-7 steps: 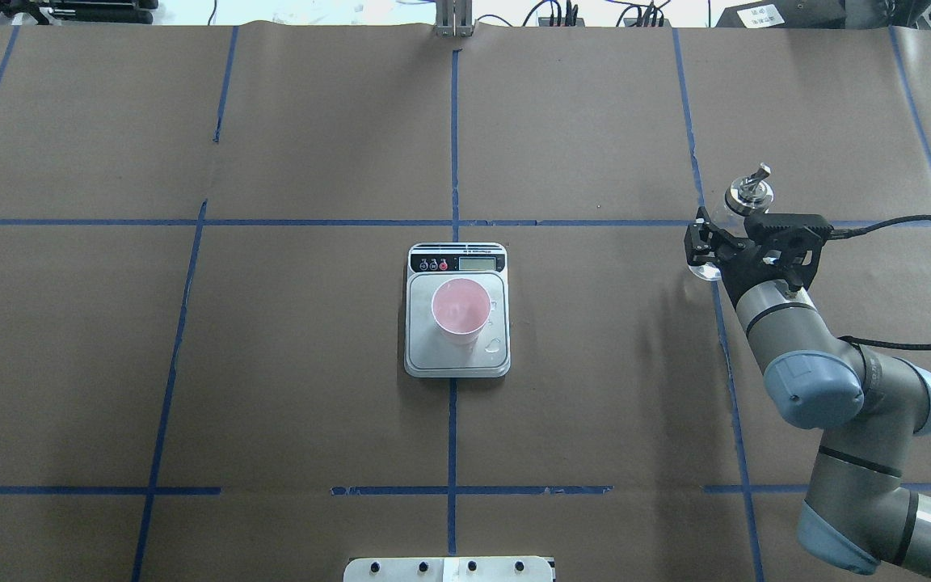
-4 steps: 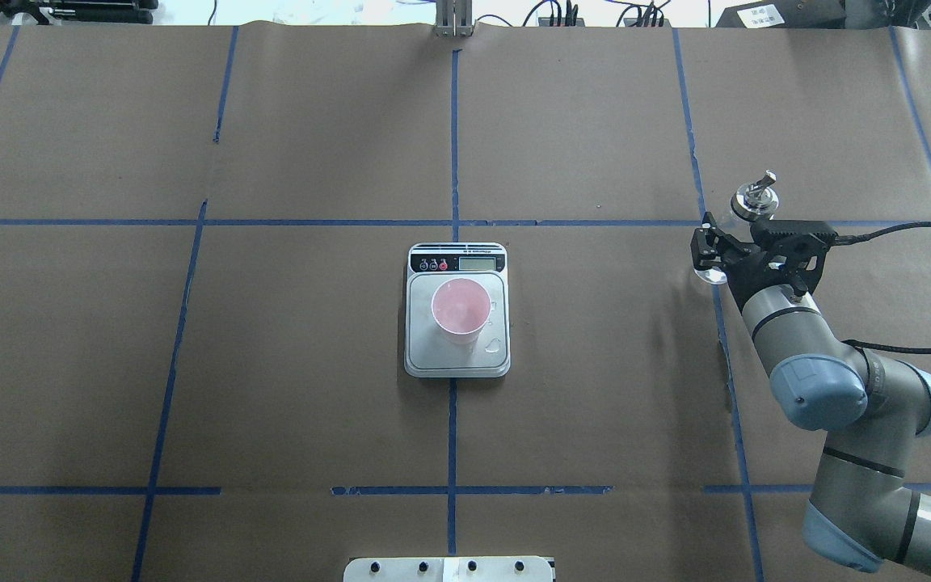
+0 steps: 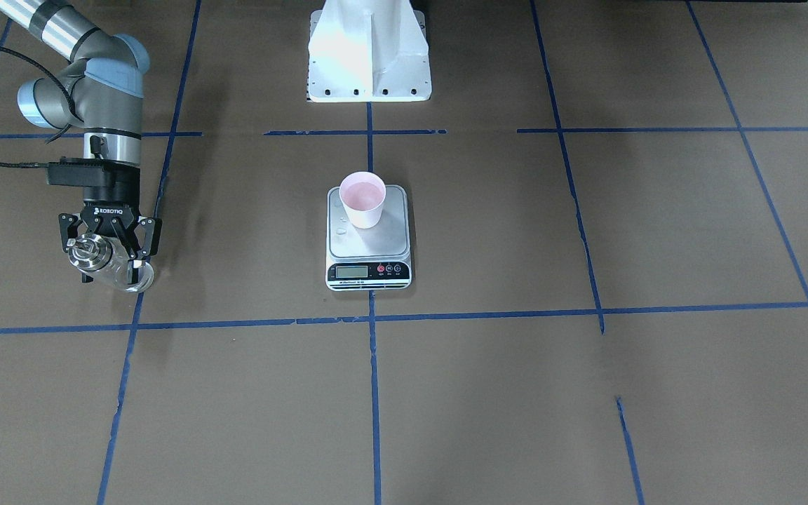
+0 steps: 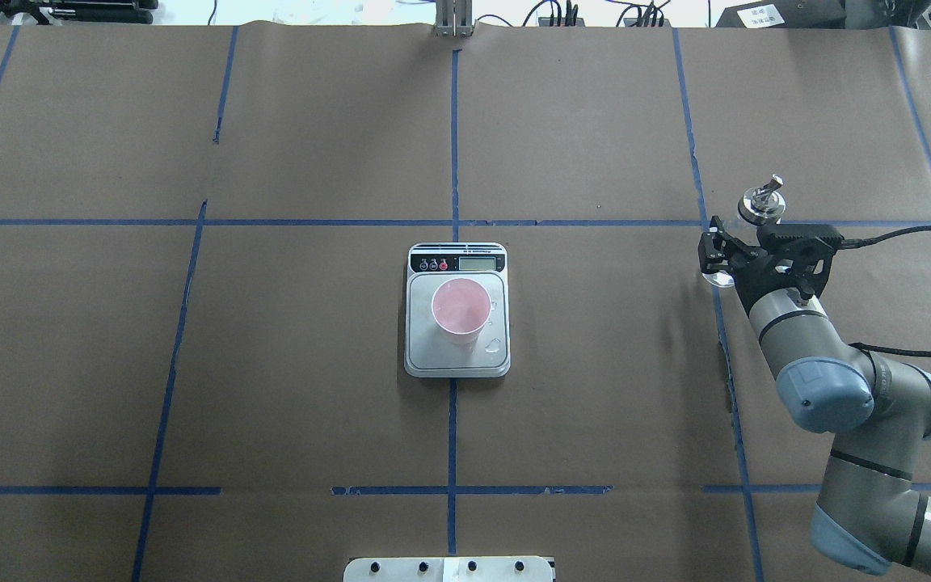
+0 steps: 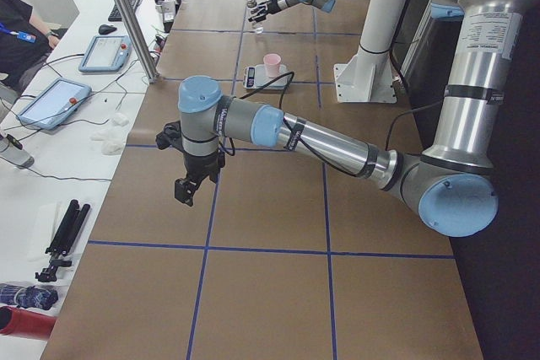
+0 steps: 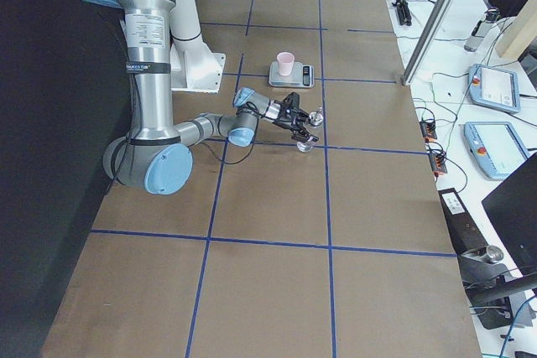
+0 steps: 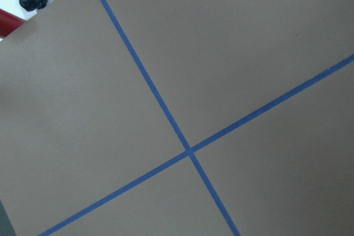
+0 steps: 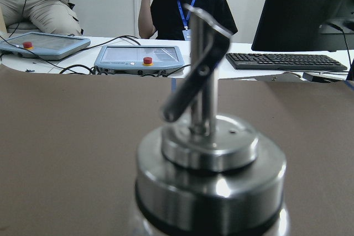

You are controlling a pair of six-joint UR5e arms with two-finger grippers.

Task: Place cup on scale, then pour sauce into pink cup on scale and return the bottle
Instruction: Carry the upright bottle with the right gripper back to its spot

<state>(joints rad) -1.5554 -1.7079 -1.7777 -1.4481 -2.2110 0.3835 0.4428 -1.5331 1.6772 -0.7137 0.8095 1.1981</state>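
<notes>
The pale-pink cup (image 4: 461, 307) stands upright on the steel plate of the scale (image 4: 433, 357) at the table's middle; it also shows in the front view (image 3: 362, 198). My right gripper (image 4: 734, 244) is at the table's right side, shut on the clear glass bottle (image 4: 760, 202). It holds the bottle tilted, from the side, low over or on the table; I cannot tell which. The bottle's metal collar and spout fill the right wrist view (image 8: 210, 181). No stream of sauce shows. My left gripper (image 5: 186, 191) hangs over bare table far to the left; it is open.
A few clear drops lie on the scale's plate (image 4: 494, 346) beside the cup. The robot's white base (image 3: 369, 56) stands at the near edge. Blue tape lines grid the brown table. Operators, tablets (image 6: 495, 85) and a keyboard are beyond the far edge.
My right gripper has carried the bottle slightly further right and a little nearer the robot. The cup and scale have not moved.
</notes>
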